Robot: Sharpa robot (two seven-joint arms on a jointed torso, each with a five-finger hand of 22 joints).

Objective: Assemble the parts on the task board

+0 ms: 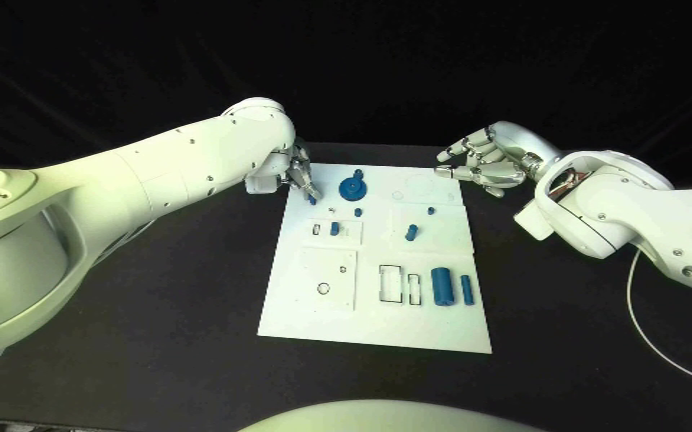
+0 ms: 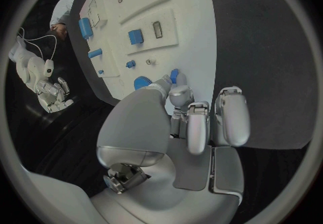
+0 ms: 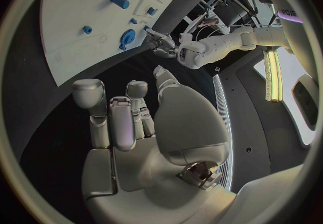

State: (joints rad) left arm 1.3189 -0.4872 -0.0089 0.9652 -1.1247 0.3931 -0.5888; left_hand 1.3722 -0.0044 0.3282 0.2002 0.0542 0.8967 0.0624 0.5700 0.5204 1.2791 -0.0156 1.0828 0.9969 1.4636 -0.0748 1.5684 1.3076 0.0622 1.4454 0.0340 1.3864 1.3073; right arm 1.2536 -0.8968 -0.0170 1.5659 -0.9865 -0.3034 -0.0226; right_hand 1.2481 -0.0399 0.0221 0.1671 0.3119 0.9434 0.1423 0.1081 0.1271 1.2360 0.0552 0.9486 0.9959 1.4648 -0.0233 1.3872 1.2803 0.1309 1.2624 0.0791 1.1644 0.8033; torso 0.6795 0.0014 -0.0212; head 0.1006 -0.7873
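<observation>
The left hand [image 1: 299, 174] reaches over the far left corner of the task board [image 1: 325, 317], fingers drawn together, and pinches a small blue part [image 2: 174, 76] between its fingertips [image 2: 179, 93] right at the board's edge. In the left wrist view that part sits just beside a round blue disc part [image 2: 140, 82], and the fingertips press close to both.

The right hand [image 1: 483, 164] hovers off the board's far right corner, above the black counter [image 1: 173, 352]. It holds nothing; its fingers are loosely curled and apart, palm turned toward the board.

On the board, the round blue disc with a knob [image 1: 353, 189] stands near the far edge, next to the left hand. Closer in from it lie a few small blue pegs [image 1: 335, 228], one of them toward the board's middle [image 1: 411, 233]. Toward the near right corner of the board, a thick blue cylinder [image 1: 443, 287] and a thinner blue pin [image 1: 467, 289] lie side by side, next to a rectangular slot [image 1: 389, 283]. Near the board's left edge is a square plate with a small round hole [image 1: 326, 288]. The left arm [image 1: 159, 177] crosses the counter left of the board and does not cover any parts except near the fingertips.
</observation>
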